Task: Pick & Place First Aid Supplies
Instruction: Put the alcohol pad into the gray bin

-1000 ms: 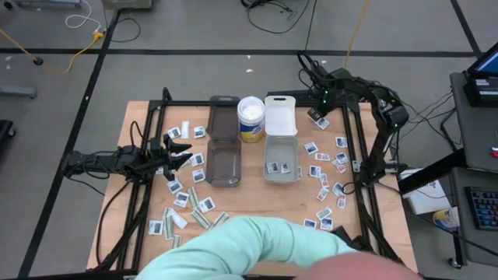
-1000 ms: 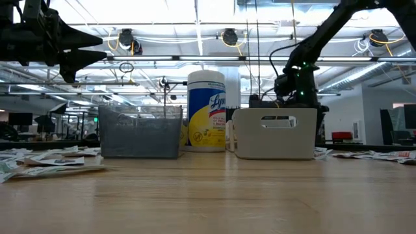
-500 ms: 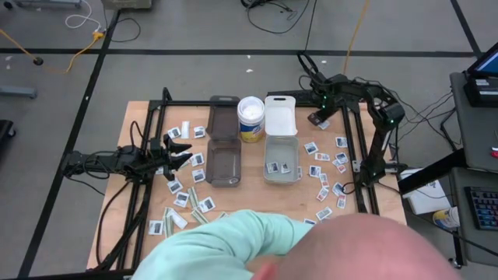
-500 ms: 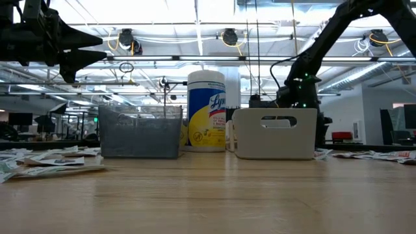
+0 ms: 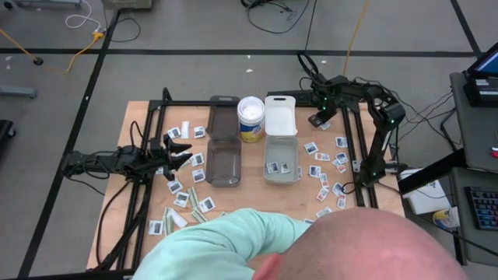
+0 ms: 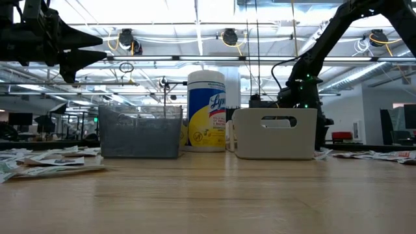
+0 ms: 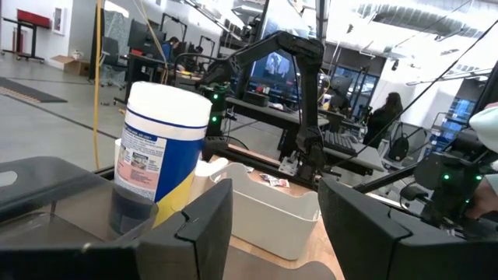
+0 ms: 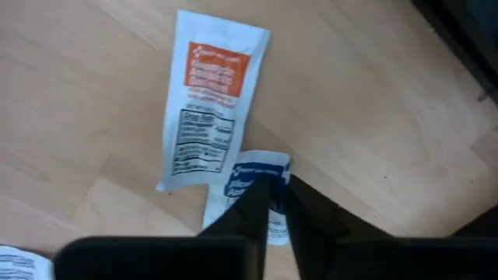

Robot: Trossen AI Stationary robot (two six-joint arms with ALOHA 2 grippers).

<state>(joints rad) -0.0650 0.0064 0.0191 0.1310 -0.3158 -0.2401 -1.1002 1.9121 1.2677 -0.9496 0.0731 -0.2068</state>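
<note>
The first aid supplies lie scattered as small flat packets on the table's left part [image 5: 187, 194] and right part [image 5: 327, 167], and a few lie inside the pale bin [image 5: 281, 159]. My right gripper [image 5: 317, 119] points down at the far right, beside the pale bin's lid [image 5: 280, 115]. It is shut on a white packet with blue print [image 8: 253, 175]. A longer packet with orange print [image 8: 206, 101] lies flat beside that one. My left gripper [image 5: 183, 152] hangs level above the left part of the table, open and holding nothing [image 7: 276, 225]. My right gripper pinches the blue-print packet between its two fingers [image 8: 250, 204], on the packet's end next to the orange-print packet [image 8: 268, 173]. The fingers come from above, pointing down. The packet appears to lie flat on the wood; I cannot tell whether it is lifted.
A smoky bin [image 5: 223, 163] stands left of the pale bin, with a wipes canister [image 5: 250, 118] behind the two. A person's head [image 5: 373, 249] and pale green sleeve [image 5: 226, 241] cover the table's near edge. Black frame rails [image 5: 350, 155] run along both sides.
My right gripper has sunk toward the table at the far right and shut on the blue-print packet. The person's head has come into the high view over the table's near right part. My left arm has kept still.
</note>
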